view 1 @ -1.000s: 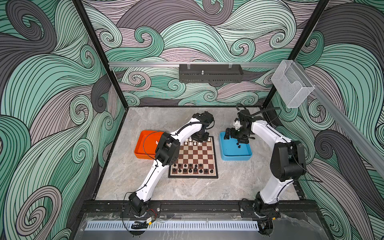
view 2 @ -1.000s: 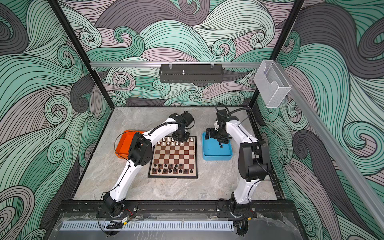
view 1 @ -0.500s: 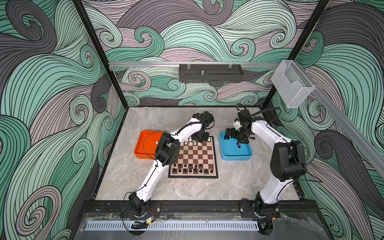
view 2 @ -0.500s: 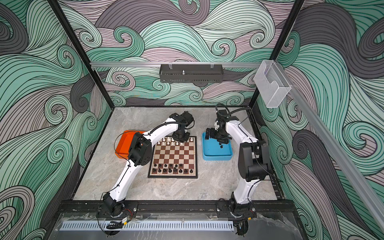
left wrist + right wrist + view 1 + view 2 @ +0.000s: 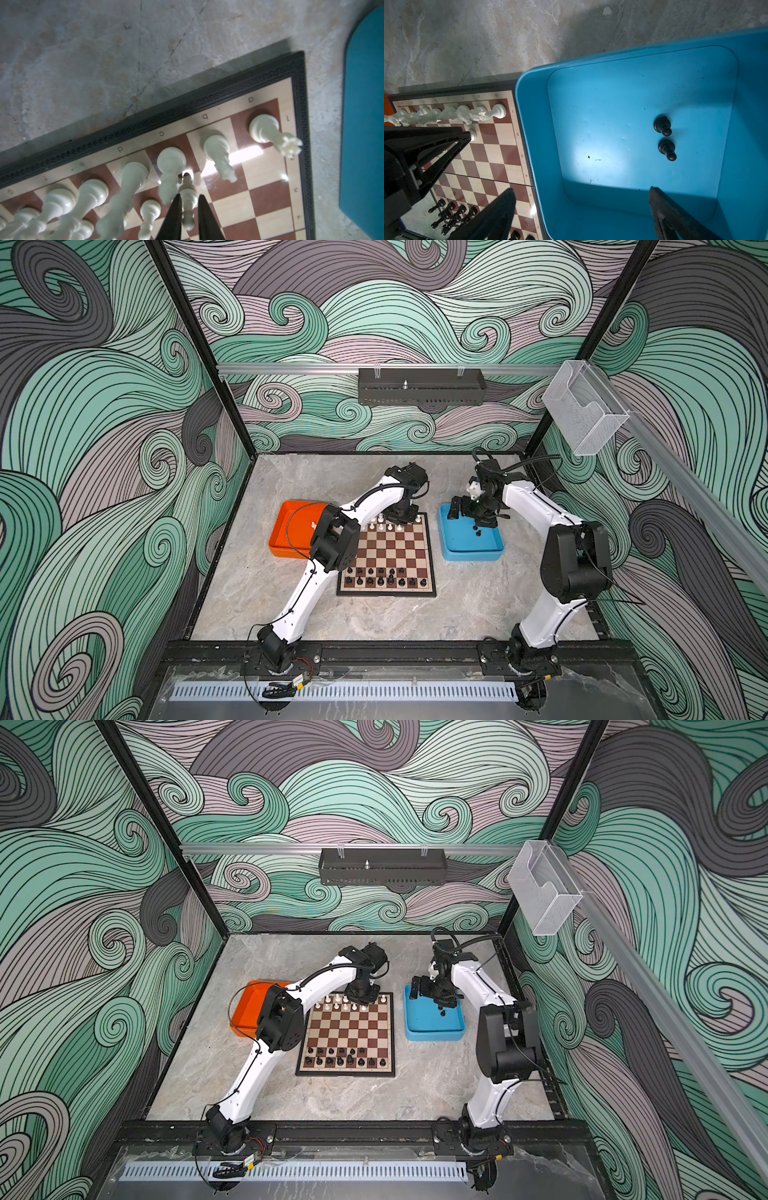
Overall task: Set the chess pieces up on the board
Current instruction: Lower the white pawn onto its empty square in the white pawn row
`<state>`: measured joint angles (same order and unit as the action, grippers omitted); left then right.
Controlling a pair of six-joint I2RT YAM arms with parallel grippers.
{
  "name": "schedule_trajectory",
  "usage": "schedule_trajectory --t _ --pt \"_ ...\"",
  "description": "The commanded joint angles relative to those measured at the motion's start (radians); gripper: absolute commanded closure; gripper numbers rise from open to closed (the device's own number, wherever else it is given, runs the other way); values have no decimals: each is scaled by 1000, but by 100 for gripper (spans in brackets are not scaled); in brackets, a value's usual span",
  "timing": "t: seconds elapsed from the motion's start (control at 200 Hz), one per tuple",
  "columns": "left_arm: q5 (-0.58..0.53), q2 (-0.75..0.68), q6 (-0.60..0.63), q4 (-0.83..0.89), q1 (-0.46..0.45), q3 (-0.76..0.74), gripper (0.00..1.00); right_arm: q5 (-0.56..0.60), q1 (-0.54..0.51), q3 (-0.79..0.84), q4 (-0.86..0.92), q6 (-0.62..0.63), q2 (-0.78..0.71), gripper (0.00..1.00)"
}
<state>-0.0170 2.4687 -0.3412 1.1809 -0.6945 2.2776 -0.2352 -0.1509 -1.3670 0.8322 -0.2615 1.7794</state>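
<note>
The board (image 5: 390, 549) lies mid-table, with white chess pieces (image 5: 380, 524) along its far edge and black ones (image 5: 382, 576) on its two near rows. My left gripper (image 5: 189, 195) reaches down over the far rows (image 5: 401, 516). Its fingers (image 5: 173, 216) closely flank a white pawn (image 5: 188, 207) that stands upright on the board, and a sliver of gap shows on one side. My right gripper (image 5: 581, 190) hangs wide open and empty over the blue tray (image 5: 542, 128), where two black pawns (image 5: 663, 125) (image 5: 667, 150) stand.
An orange tray (image 5: 291, 531) left of the board holds a white piece (image 5: 313, 524). The blue tray (image 5: 453, 547) sits right of the board, close to its edge. The left arm's elbow (image 5: 334, 541) hangs over the board's left side.
The left fingers have eased apart slightly around the white pawn. Neither arm has visibly moved, and the right gripper stays wide open.
</note>
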Motion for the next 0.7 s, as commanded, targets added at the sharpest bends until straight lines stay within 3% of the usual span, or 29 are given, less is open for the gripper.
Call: schedule_trajectory --t 0.0,0.36,0.455,0.696 --pt "3 12 -13 5 0 19 79 -5 7 6 3 15 11 0" --pt "-6 -23 -13 18 0 25 72 -3 7 9 5 13 0 0" --pt "-6 -35 -14 25 0 30 67 -1 7 8 5 13 -4 0" --pt "-23 -80 -18 23 0 -16 66 3 7 8 13 11 -27 0"
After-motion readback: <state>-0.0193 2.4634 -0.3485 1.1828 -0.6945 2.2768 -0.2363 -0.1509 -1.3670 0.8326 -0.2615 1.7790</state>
